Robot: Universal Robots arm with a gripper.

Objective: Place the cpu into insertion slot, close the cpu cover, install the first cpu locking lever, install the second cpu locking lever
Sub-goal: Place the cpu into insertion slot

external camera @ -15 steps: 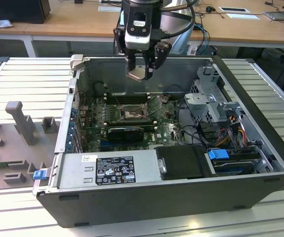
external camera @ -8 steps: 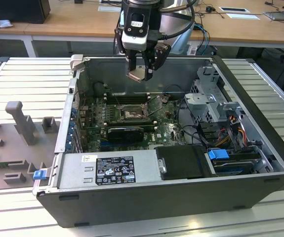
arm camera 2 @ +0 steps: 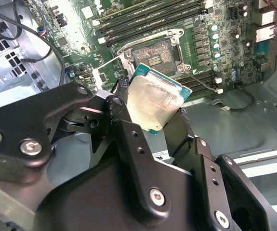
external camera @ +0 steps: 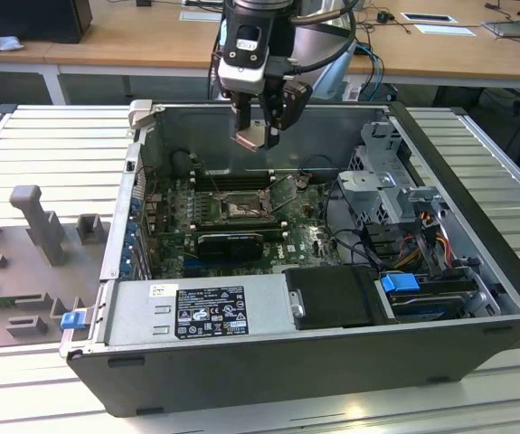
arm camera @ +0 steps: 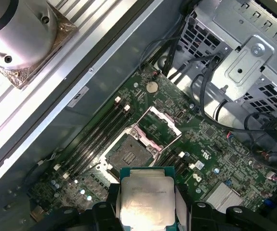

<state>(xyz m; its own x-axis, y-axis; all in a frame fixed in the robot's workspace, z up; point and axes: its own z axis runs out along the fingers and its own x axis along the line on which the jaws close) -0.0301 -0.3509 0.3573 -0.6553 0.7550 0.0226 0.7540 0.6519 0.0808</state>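
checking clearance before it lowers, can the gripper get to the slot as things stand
Probably yes: the gripper, shut on the cpu, hangs above the open case, and the cover stands flipped up beside the slot, leaving it bare.

The cpu (arm camera 2: 153, 103) has a dull, smudged silvery metal face, the cpu cover (arm camera: 160, 126) bare metal.

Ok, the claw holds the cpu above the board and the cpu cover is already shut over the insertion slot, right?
Not quite: in the first wrist view the cpu cover stands open beside the bare insertion slot. The claw does hold the cpu.
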